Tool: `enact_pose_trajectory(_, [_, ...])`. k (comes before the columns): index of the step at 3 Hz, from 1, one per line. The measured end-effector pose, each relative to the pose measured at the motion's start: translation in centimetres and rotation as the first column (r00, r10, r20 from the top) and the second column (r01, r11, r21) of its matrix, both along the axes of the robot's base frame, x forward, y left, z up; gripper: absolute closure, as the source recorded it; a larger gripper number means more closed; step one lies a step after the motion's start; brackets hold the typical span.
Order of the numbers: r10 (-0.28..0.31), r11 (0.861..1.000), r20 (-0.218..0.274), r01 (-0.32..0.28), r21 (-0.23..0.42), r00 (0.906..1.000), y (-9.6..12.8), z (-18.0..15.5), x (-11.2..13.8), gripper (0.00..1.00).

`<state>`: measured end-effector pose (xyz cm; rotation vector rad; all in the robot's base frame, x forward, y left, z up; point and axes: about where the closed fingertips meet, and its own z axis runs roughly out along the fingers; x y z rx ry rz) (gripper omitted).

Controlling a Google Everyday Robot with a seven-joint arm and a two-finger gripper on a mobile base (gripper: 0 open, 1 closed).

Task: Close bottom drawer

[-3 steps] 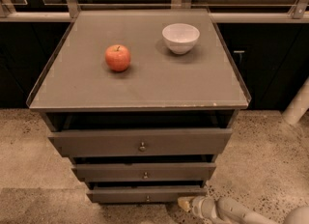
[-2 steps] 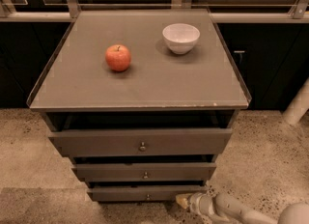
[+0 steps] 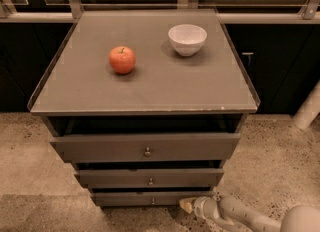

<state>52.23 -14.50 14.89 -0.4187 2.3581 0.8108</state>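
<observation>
A: What's moved since a second ago?
B: The gripper and the bottom drawer. The gripper has crept a little up and left, closer to the bottom drawer (image 3: 125,198). The bottom drawer has gone in a little. The other drawers, apple and bowl are unchanged.
A: Where's the gripper now?
B: Bottom right of the view, low over the floor (image 3: 40,176). Its tip is right at the lower edge of the bottom drawer's front, right of the small knob (image 3: 153,201). Can't tell if it touches. The arm (image 3: 245,217) runs off to the lower right.
A: Grip state?
B: Can't tell, and it holds nothing I can see.
A: And the bottom drawer?
B: Lowest of three in the grey-brown cabinet (image 3: 60,128). There's a dark gap above its front, and it sits further back than the middle drawer (image 3: 115,178). The top drawer (image 3: 100,147) sticks out most.
A: On top?
B: Red apple (image 3: 122,59) left of centre. White bowl (image 3: 187,39) to its right and further back, upright, well apart from the apple.
</observation>
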Motion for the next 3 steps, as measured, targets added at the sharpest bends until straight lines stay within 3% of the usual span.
enact_pose_trajectory(1, [0.000, 1.000, 0.000, 0.000, 0.000, 1.0000, 0.0, 0.0, -0.3, 1.00])
enact_pose_trajectory(2, [-0.036, 0.999, -0.052, 0.038, 0.022, 0.9980, -2.2, 2.8, -2.7, 1.00])
enact_pose_trajectory(3, [-0.087, 0.995, -0.118, 0.093, 0.047, 0.9892, -5.5, 7.3, -6.3, 1.00])
